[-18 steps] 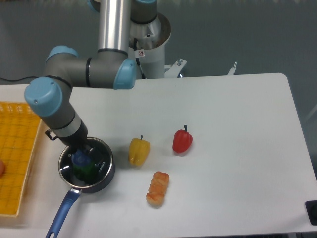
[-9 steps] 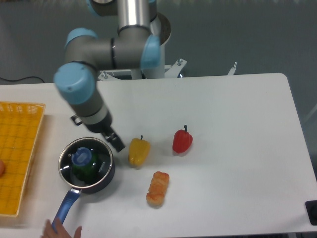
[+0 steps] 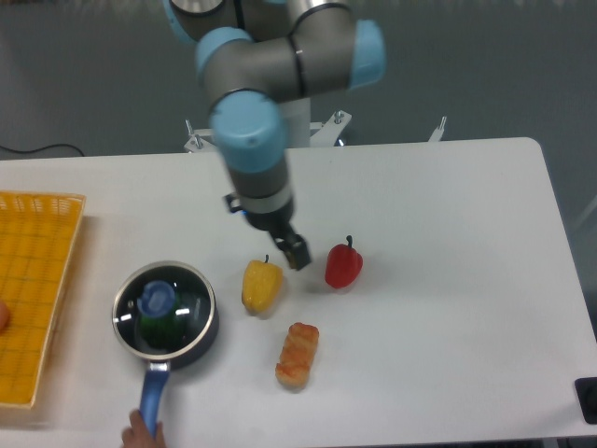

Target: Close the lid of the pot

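While the round transparent glass pot lid (image 3: 164, 306) with its blue centre knob sits flat on the small dark grey-black pot (image 3: 199, 343) at about 8 o'clock on the white counter (image 3: 448, 280), the gripper (image 3: 297, 255) hangs apart from it, between the yellow bell pepper (image 3: 261, 286) and red bell pepper (image 3: 343, 265). Fingers hold nothing; can't tell if parted or closed. Pot's blue handle points to 6 o'clock, a hand (image 3: 142, 431) touching its end. Orange bread-like piece (image 3: 298, 355) lies at 6 o'clock. Yellow mesh basket (image 3: 33, 280) at 9 o'clock.

table (image 3: 448, 280): white | floor (image 3: 466, 56): grey | light: even
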Motion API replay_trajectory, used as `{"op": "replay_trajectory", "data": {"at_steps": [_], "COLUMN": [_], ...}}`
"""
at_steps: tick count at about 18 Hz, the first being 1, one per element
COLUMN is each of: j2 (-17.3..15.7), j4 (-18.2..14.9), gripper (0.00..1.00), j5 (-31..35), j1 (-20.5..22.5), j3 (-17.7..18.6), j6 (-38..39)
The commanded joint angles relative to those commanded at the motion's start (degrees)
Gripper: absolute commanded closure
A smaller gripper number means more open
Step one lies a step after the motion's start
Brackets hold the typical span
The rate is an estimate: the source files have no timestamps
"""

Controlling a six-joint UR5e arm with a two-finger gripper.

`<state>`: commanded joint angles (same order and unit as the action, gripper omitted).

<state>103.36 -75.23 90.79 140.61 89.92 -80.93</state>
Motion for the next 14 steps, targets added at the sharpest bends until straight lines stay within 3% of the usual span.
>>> {"op": "replay_trajectory", "data": {"at_steps": [10,14], "j2": [0.0,0.0], "j4": [-1.58,-1.67], "gripper": [0.0,0.0], "j5": [-0.97,-0.88], "j1": [11.43,14.86], "j3": [-0.97,-0.97], "j6": [-15.38,-18.11]}}
